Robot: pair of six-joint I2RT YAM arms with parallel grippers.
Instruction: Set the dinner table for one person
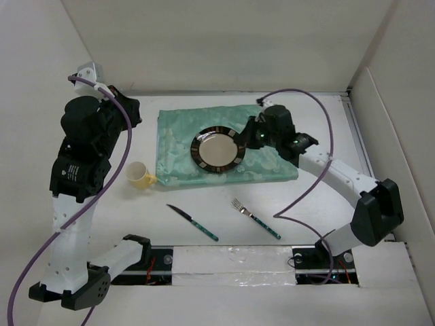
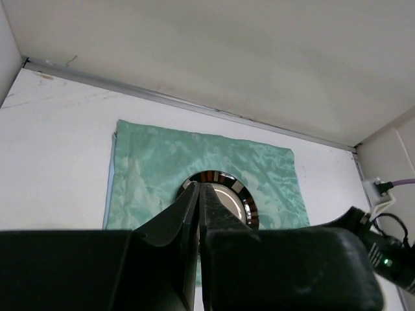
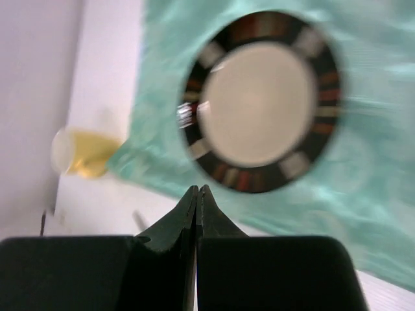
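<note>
The left gripper [image 2: 198, 188] and right gripper [image 3: 196, 190] were both clenched shut and empty, the right one beside the plate [image 1: 217, 149]. The plate sat on a green cloth [image 1: 180, 139] toward the far edge of the dinner table [image 1: 149, 217]. A cup [image 1: 139, 175], knife [image 1: 193, 223] and fork [image 1: 255, 218] lay nearer the front edge.

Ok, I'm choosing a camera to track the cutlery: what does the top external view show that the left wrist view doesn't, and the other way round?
Only top external: the yellow cup, knife and fork on the bare table, off the green cloth. Only left wrist: the left fingers close up, pressed shut and holding nothing. Both: the dark-rimmed plate on that cloth, and part of the right arm.
</note>
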